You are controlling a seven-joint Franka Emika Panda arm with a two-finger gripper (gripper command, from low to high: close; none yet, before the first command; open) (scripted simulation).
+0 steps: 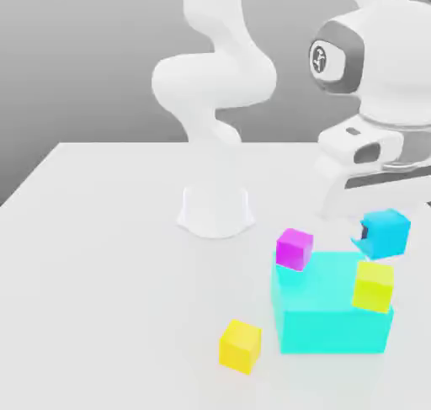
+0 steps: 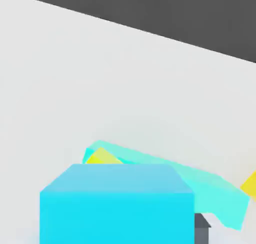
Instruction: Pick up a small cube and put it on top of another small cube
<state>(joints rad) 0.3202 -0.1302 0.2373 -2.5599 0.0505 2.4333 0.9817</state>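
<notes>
A flat white table carries the arm's round white base. Directly on it also sit a large cyan block and, just beside that, a small yellow cube.

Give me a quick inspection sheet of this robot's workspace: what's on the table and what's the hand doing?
Surface: white table, flat.
Job's things: small cyan cube held off the table in the gripper; yellow cube and magenta cube sit on the large cyan block.
Clutter: another yellow cube on the table, to the exterior view's left of the block.
Grippers: shut on the small cyan cube.
Cables: nothing seen.
Surroundings: plain grey backdrop.
</notes>
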